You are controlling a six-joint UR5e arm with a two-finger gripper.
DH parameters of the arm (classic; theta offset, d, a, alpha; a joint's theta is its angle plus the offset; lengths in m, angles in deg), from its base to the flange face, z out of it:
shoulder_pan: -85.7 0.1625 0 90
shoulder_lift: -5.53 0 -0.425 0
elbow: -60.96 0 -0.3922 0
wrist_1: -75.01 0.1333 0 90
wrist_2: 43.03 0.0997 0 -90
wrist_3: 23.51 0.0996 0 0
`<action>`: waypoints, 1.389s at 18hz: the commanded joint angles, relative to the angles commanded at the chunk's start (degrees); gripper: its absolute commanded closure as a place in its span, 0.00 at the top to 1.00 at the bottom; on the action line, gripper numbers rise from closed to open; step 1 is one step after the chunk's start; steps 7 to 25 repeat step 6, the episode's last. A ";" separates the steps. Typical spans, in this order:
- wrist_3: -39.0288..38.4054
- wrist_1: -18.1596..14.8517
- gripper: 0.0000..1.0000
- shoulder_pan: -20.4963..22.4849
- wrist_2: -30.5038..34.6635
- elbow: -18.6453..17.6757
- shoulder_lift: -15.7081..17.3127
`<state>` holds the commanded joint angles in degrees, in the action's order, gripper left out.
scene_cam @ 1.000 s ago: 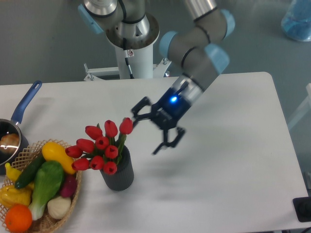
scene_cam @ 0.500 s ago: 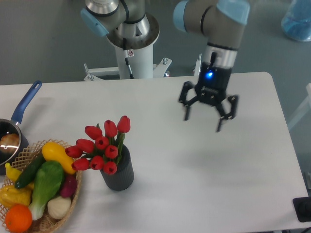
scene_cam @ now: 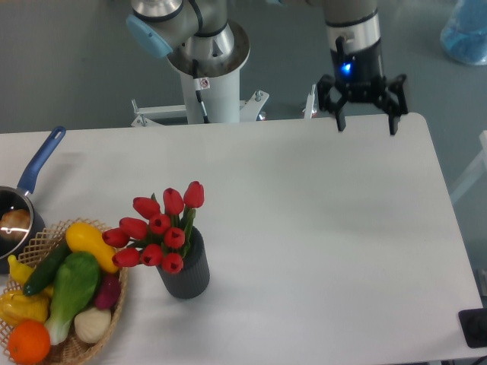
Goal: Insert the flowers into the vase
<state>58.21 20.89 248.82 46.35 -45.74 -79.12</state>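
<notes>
The flowers (scene_cam: 160, 226), a bunch of red tulip buds on green stems, stand in the vase (scene_cam: 186, 271), leaning to the left over its rim. The vase is dark grey, ribbed and upright on the white table, left of centre near the front. My gripper (scene_cam: 366, 124) hangs far from it, above the table's back edge at the right, pointing down. Its fingers are spread wide and hold nothing.
A wicker basket (scene_cam: 114, 304) of toy vegetables and fruit sits just left of the vase, almost touching it. A blue-handled saucepan (scene_cam: 23, 199) is at the left edge. The robot's base column (scene_cam: 204, 68) stands behind the table.
The gripper has drawn away from the flowers, moving right and back to the table's far edge and rising. The flowers and vase have stayed where they were.
</notes>
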 joint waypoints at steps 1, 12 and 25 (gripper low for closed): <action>2.37 -1.32 1.00 0.53 0.00 0.35 0.18; 7.49 -3.79 1.00 2.73 -0.61 0.44 1.23; 7.49 -3.79 1.00 2.73 -0.61 0.44 1.23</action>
